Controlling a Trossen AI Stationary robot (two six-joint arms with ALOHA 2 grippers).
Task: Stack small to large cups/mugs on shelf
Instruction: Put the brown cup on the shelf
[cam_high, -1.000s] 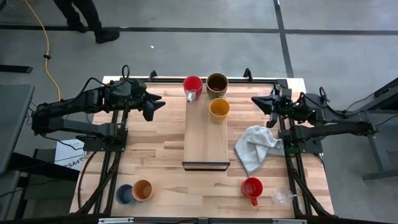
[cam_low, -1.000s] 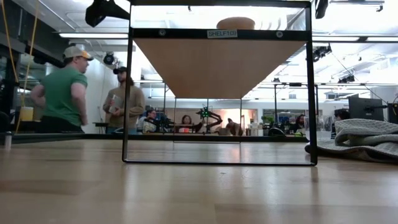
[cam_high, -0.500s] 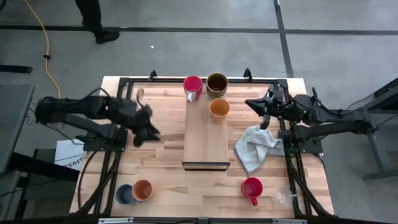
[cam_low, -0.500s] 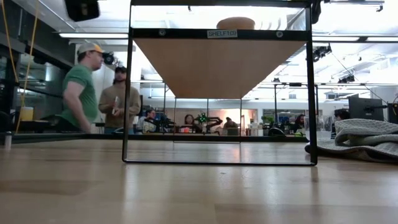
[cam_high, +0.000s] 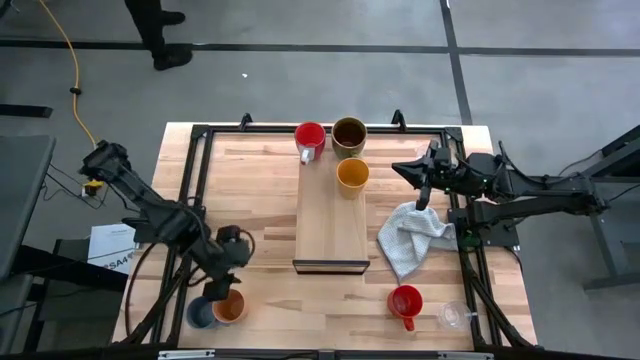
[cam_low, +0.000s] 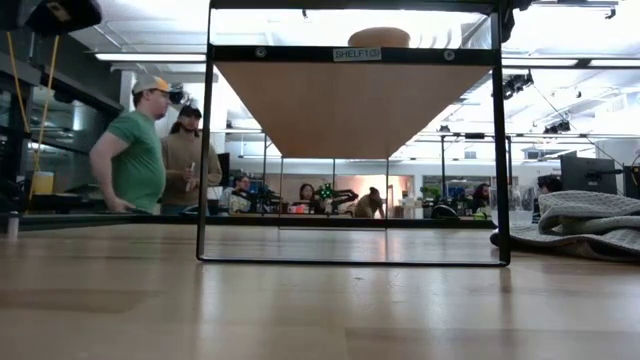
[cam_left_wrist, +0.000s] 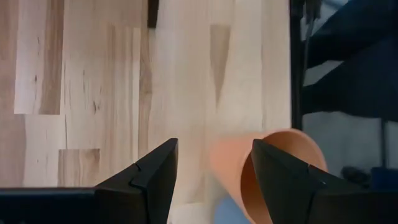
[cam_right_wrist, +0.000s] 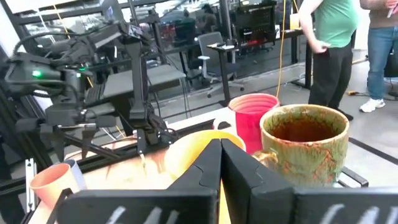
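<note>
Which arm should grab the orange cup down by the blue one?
Left. Its gripper hangs open right by that orange cup, which shows just past its fingers in the left wrist view. The right gripper sits shut far across the table, beside the shelf.

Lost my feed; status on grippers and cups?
Left gripper open above orange cup at table's front-left. Right gripper shut, idle beside pale wooden shelf. Nothing blocking.

Two dark jointed arms — black cabling, angular wedge-shaped fingers (cam_left_wrist: 155, 180).
</note>
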